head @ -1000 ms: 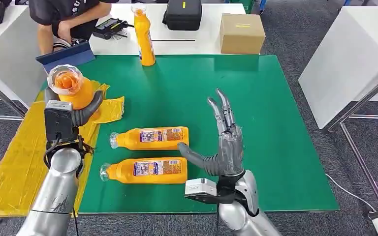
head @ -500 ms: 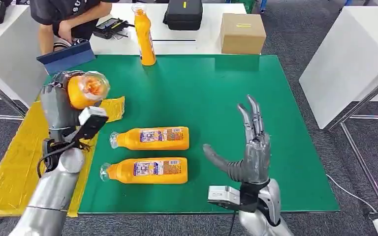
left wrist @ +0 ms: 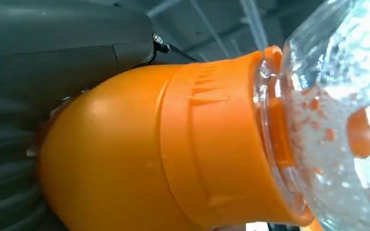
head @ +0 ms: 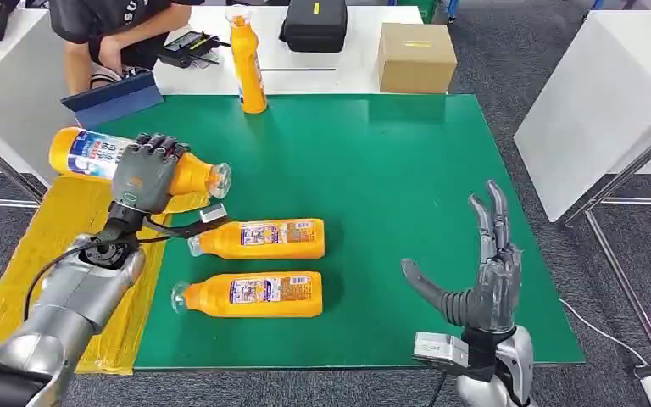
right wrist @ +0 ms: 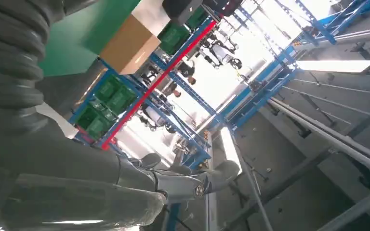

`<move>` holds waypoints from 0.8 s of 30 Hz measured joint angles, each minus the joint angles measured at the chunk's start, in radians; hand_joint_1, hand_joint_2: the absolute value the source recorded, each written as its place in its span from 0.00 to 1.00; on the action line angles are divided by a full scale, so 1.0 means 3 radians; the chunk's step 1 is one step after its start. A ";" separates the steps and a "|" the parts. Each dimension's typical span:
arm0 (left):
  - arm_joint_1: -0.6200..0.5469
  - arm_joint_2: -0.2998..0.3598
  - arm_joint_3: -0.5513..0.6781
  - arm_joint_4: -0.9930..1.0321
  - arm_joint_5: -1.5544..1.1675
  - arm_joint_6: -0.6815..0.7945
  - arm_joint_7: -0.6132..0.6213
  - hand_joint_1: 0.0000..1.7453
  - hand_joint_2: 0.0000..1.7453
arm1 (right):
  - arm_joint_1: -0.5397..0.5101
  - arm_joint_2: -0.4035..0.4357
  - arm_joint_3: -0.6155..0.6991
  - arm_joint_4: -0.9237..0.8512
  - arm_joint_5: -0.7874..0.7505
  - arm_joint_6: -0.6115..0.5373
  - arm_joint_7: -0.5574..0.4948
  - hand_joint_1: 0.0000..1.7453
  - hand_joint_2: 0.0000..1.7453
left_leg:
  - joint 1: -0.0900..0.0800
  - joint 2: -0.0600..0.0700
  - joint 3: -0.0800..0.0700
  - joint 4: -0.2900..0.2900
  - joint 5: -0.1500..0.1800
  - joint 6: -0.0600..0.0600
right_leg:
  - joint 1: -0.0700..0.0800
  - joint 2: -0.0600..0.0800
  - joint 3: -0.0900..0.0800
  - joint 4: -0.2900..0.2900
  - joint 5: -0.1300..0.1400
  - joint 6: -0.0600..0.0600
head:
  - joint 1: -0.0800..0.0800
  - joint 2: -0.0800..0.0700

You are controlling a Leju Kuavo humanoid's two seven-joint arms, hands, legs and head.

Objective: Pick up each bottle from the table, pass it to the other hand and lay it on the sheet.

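1. The left hand [head: 142, 172] grips an orange bottle [head: 131, 163] with its fingers [head: 159, 146] wrapped over it, holding it sideways above the yellow sheet [head: 47, 271] at the table's [head: 407, 170] left edge.
2. The right hand [head: 483, 275] is raised near the front right corner, fingers spread, holding nothing.
3. Two bottles [head: 258, 238] [head: 250, 294] lie flat near the front; one [head: 248, 59] stands at the far edge.

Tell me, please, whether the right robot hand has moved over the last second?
Yes. The right robot hand has drawn back from the lying bottles, toward the green table's right near corner, and it holds nothing.
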 measured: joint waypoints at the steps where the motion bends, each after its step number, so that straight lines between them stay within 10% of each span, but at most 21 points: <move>1: -0.0058 0.0008 -0.0100 0.0131 0.0000 -0.0001 0.0023 1.00 1.00 | -0.0011 -0.0023 0.0001 0.0000 -0.0014 0.0000 0.0014 0.00 1.00 | 0.0000 0.0000 0.0000 0.0000 0.0000 0.0000 | 0.0000 0.0000 0.0000 0.0000 0.0000 0.0000 | 0.0000 0.0000; 24: -0.0542 0.0117 -0.0596 0.1178 0.0092 -0.0696 -0.0032 1.00 1.00 | -0.0121 -0.0130 0.0116 -0.0028 -0.0039 0.0000 0.0132 0.00 1.00 | 0.0003 -0.0001 -0.0002 0.0000 0.0000 0.0000 | 0.0000 -0.0001 0.0002 0.0001 0.0000 0.0000 | 0.0001 0.0000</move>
